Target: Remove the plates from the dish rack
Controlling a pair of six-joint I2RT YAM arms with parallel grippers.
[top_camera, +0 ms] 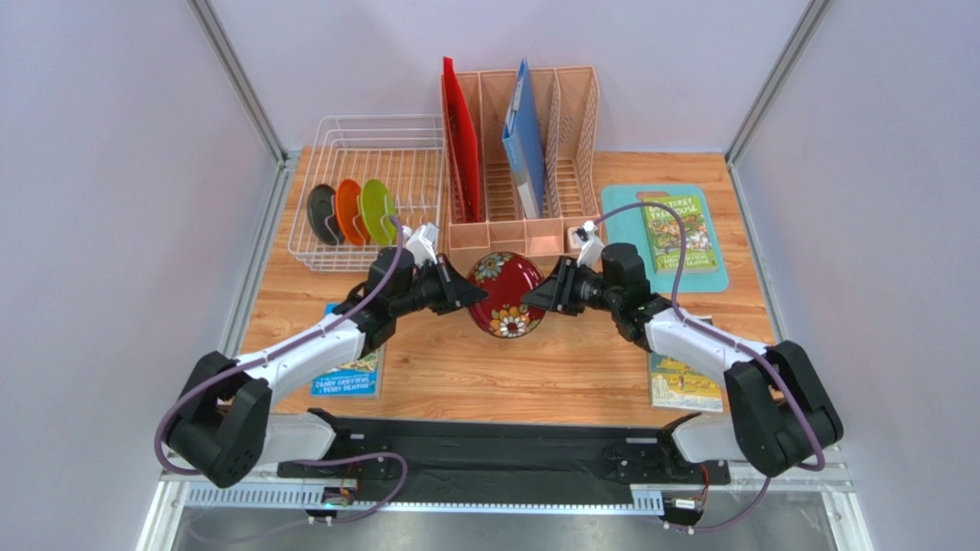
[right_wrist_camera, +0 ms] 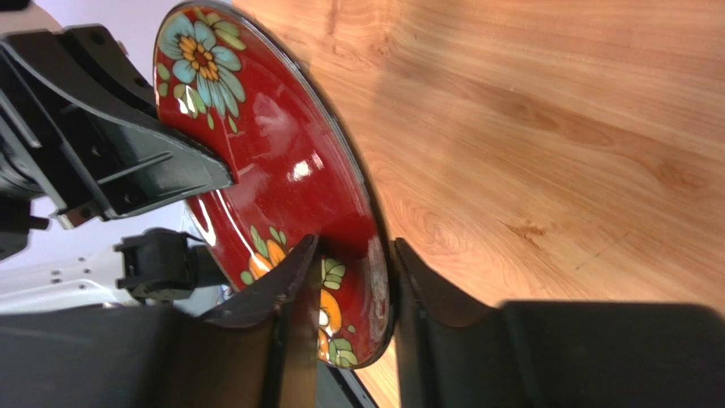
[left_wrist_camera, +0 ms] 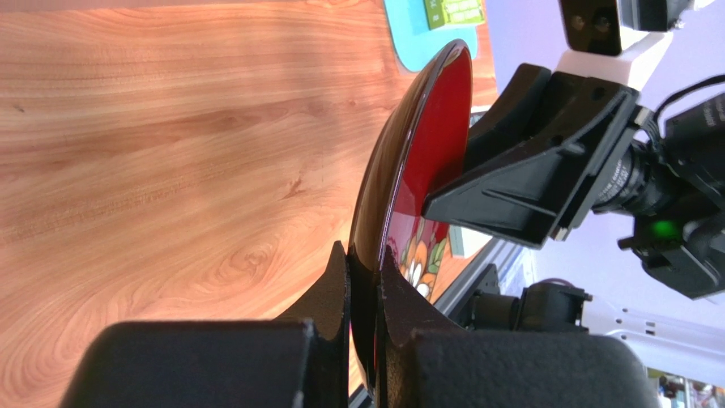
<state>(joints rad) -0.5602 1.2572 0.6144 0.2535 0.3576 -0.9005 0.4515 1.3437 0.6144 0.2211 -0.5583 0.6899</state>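
**A:** From the overhead camera, what's in the rack (top_camera: 385, 121)?

**B:** It sits at the back left corner of the tabletop (top_camera: 518, 367). Three plates stand on edge along its left side: a grey plate (top_camera: 323, 214), then an orange plate (top_camera: 349, 211), then a green plate (top_camera: 377, 210), close together. The rest of it holds nothing.

**A:** And the fourth?

**B:** The red plate (top_camera: 505, 293) is out of the rack, over the middle of the tabletop, just in front of the organizer (top_camera: 575, 126). The left gripper (top_camera: 466, 293) meets its left rim and the right gripper (top_camera: 538, 296) its right rim.

**A:** What's in the organizer?

**B:** A red folder (top_camera: 462, 138) in the leftmost slot and a blue folder (top_camera: 526, 144) in a middle one, both upright. A teal mat (top_camera: 621, 230) at the back right corner carries a book (top_camera: 676, 230).

**A:** Left wrist camera?

**B:** The plate stands on edge, and the two black fingers are clenched on its rim, one on the back, one on the flowered face. The other arm's finger lies against the red face further up.

**A:** Right wrist camera?

**B:** Its fingers straddle the rim, one across the flowered face, one behind the back. A thin strip of wood shows between the back finger and the plate's edge, so I cannot tell whether they pinch it. Wood grain fills the background.
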